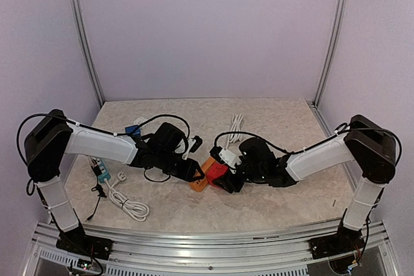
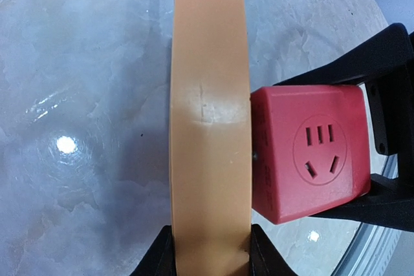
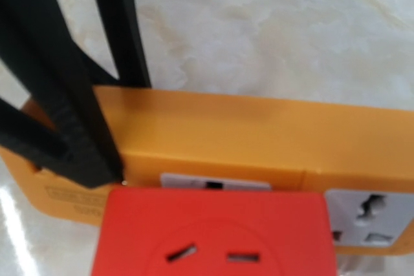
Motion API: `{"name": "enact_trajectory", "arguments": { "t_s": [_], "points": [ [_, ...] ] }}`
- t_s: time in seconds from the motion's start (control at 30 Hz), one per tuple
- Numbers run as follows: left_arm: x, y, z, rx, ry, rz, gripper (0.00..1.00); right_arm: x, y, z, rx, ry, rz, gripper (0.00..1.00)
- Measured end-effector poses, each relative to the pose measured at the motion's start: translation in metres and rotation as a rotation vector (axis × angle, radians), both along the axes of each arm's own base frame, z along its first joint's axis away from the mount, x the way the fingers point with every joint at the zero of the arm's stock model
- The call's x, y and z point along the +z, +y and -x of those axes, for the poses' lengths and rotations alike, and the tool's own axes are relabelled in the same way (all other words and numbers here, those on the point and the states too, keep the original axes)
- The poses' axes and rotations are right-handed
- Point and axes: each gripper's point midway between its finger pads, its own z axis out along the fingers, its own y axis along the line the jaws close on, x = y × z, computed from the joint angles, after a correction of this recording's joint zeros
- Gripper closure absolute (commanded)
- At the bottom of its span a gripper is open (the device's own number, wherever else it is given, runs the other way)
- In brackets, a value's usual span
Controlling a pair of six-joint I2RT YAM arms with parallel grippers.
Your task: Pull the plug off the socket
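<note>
An orange power strip (image 1: 200, 180) lies at the table's middle with a red cube plug (image 1: 217, 170) pressed against its socket face; no prongs show. My left gripper (image 1: 191, 171) is shut on the strip's end. In the left wrist view its fingers (image 2: 158, 260) clamp the strip (image 2: 210, 127) on both sides. My right gripper (image 1: 229, 179) is shut on the red plug (image 2: 307, 153), with its black fingers (image 2: 381, 56) above and below the plug. In the right wrist view the plug (image 3: 213, 237) fills the bottom, in front of the strip (image 3: 259, 134) and a white socket (image 3: 372, 214).
A white coiled cable (image 1: 126, 202) and a teal power strip (image 1: 101, 171) lie at the left. Another white cable (image 1: 236, 124) lies behind the middle. A small blue plug (image 1: 190, 144) sits beside my left wrist. Walls close in the back and sides.
</note>
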Motion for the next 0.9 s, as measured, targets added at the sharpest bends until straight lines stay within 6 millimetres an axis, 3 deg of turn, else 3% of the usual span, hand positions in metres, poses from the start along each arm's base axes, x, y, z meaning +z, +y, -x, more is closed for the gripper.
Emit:
{"name": "enact_trajectory", "arguments": {
  "t_s": [0.17, 0.4, 0.6, 0.73, 0.9],
  "points": [
    [-0.005, -0.004, -0.004, 0.018, 0.007, -0.039, 0.82, -0.004, -0.003, -0.001, -0.047, 0.007, 0.029, 0.88],
    [-0.005, 0.017, -0.035, 0.175, -0.046, -0.107, 0.82, 0.001, -0.001, 0.005, -0.066, 0.025, 0.011, 0.91],
    [-0.005, 0.024, -0.044, 0.218, -0.050, -0.109, 0.81, 0.010, -0.012, 0.017, -0.062, 0.038, -0.008, 0.92],
    [-0.003, 0.030, -0.059, 0.244, -0.041, -0.101, 0.80, 0.042, -0.024, 0.021, -0.083, 0.004, -0.054, 0.91],
    [-0.002, 0.014, -0.095, 0.260, -0.037, -0.078, 0.79, 0.115, -0.051, 0.016, -0.155, -0.095, -0.184, 0.90]
  ]
}}
